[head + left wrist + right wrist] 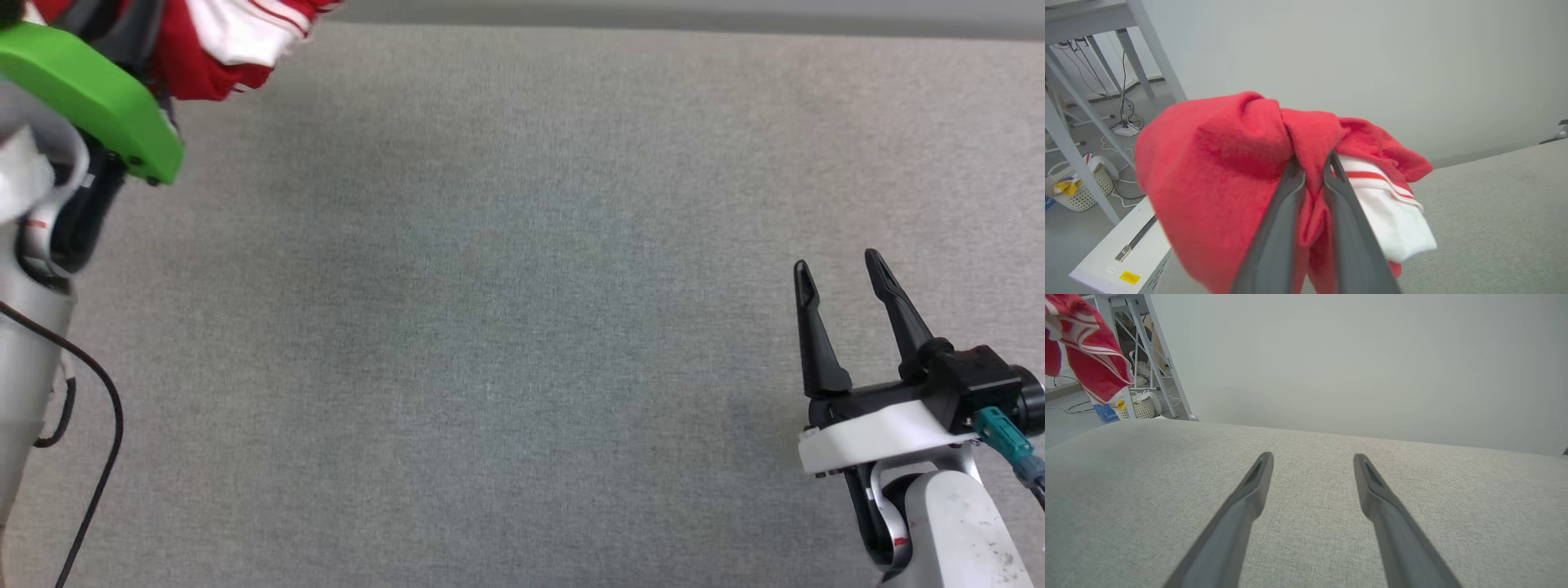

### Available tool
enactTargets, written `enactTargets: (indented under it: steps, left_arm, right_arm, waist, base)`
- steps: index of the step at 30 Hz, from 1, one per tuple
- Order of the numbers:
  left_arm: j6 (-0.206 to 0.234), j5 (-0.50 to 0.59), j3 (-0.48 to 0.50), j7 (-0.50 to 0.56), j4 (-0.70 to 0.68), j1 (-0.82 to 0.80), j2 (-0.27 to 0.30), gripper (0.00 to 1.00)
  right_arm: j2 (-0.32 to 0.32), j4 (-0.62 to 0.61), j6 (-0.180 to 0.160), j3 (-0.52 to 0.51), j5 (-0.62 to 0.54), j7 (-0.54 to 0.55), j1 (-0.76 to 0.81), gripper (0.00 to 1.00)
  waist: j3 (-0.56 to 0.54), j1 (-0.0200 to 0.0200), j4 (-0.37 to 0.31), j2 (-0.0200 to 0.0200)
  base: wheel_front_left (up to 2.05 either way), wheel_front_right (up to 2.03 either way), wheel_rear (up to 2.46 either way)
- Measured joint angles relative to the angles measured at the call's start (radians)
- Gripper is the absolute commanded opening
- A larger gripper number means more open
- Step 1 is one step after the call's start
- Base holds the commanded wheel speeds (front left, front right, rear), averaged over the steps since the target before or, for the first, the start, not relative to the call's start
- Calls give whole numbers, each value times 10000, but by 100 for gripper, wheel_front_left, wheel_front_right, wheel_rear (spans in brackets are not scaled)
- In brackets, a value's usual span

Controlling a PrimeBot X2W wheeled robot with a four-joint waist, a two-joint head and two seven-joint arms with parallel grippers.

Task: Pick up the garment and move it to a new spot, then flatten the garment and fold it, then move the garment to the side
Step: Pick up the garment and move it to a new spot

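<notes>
Red jersey T-shirt with white sleeve [1216, 163] is bunched up, hanging in air by far left edge of grey cloth surface [522, 327]. Left claw [1314, 161] pinches red fold tight. Right claw [837, 265] is wide open, holding nothing. Shirt looks light, soft, floppy – may slip, so grab shoulders or hem.

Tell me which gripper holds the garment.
The left gripper: its jaws are pinched shut on a fold of the red garment, which hangs in the air. The right gripper stands open and empty over the grey surface.
</notes>
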Motion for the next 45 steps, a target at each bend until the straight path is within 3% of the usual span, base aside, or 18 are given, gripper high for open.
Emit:
enactTargets:
  steps: [8,16,21,28,29,30,37,45]
  left_arm:
    - [0,249,-1302,-326,-1678,73,-151,0]
    - [0,56,-3012,-654,-2449,67,-1053,0]
    - [0,-420,-4510,-867,-1904,275,-1356,0]
    - [0,-903,-7012,-522,36,1174,-1229,0]
    - [0,-949,-7248,-502,389,1262,-1216,42]
    - [-2,-957,-7386,-568,721,1320,-1220,100]
    - [-2,-974,-7490,-1699,2424,1284,-1768,100]
    - [13,-1154,-6913,-2894,2993,1103,-2040,100]
  right_arm:
    - [-4,36,0,-744,224,-2,131,100]
    - [-4,31,0,-1498,211,-2,118,100]
    - [-10,17,0,-1684,211,-2,100,100]
    - [-12,19,0,-1636,217,-2,95,100]
    - [-12,31,0,-1615,217,-2,96,100]
    - [-12,52,0,-1595,217,0,97,100]
    - [-10,123,0,-1499,196,-2,103,100]
    - [-8,150,0,-1603,115,0,169,100]
  waist:
    - [-749,0,-502,0]
    - [-868,0,-1427,0]
    - [-796,0,-1948,0]
    - [-622,0,-2491,0]
    - [-596,0,-2527,0]
    - [-572,0,-2543,0]
    - [-611,0,-2260,0]
    - [-972,0,-1634,0]
  base:
    - [0,0,0]
    - [0,0,0]
    - [0,0,0]
    - [0,0,0]
    - [0,0,0]
    - [0,0,0]
    - [0,0,0]
    - [0,0,0]
